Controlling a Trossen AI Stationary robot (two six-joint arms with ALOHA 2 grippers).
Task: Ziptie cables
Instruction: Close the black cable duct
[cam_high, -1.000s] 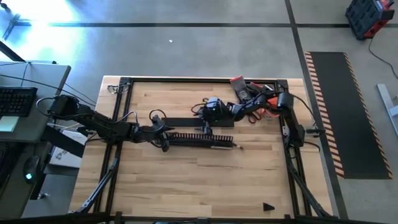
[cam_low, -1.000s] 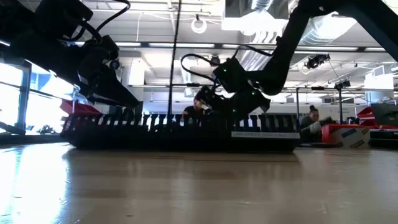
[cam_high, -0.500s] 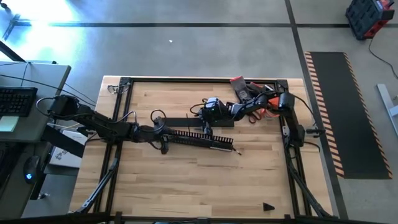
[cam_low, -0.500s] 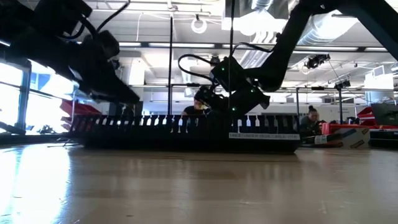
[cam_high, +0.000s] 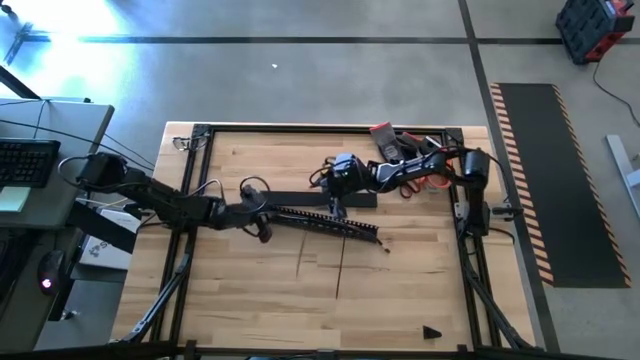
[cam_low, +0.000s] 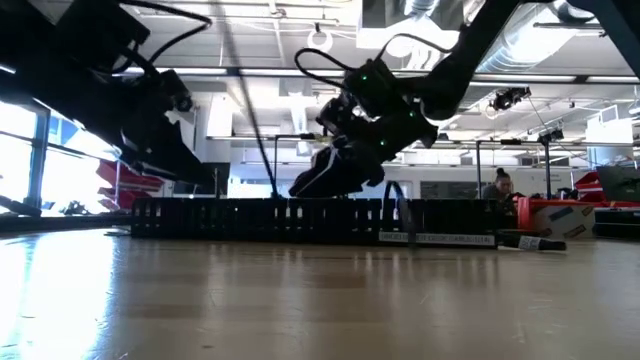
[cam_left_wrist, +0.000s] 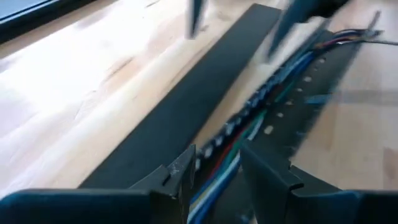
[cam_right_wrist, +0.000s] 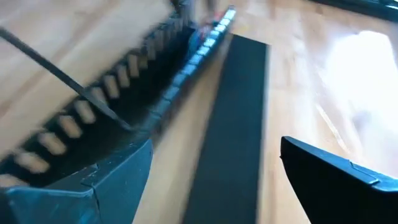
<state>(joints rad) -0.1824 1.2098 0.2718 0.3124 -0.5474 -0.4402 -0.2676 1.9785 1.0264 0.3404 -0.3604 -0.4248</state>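
A black slotted duct (cam_high: 325, 222) lies slanted mid-table, with a flat black strip (cam_high: 300, 197) just beyond it. The cables (cam_left_wrist: 227, 158), thin blue, green and white wires, run along inside the duct (cam_left_wrist: 298, 93). My left gripper (cam_high: 262, 218) is at the duct's left end, part open around the cables. My right gripper (cam_high: 335, 200) hovers open above the duct's middle (cam_low: 325, 180). Nothing is between its fingers (cam_right_wrist: 214, 168), and the strip (cam_right_wrist: 230, 124) shows below them. My left gripper (cam_left_wrist: 217, 171) has the cables' near end (cam_left_wrist: 214, 180) between its two fingers, where they leave the duct's left end. The fingers slant down from the table's left and lie along the wires. The wires stay lying in the duct.
Red and black tools (cam_high: 400, 150) lie at the far right corner beside the right arm. A black frame (cam_high: 190, 200) borders the wooden table. Two thin dark lines (cam_high: 339, 270) run from the duct toward the near edge. A small black piece (cam_high: 430, 332) lies near the front right.
My right gripper has risen off the duct's top and now hangs clear above it, still open. The duct has turned: its left end has swung toward the far edge, and it shows lower in the low view. The thin dark lines are new.
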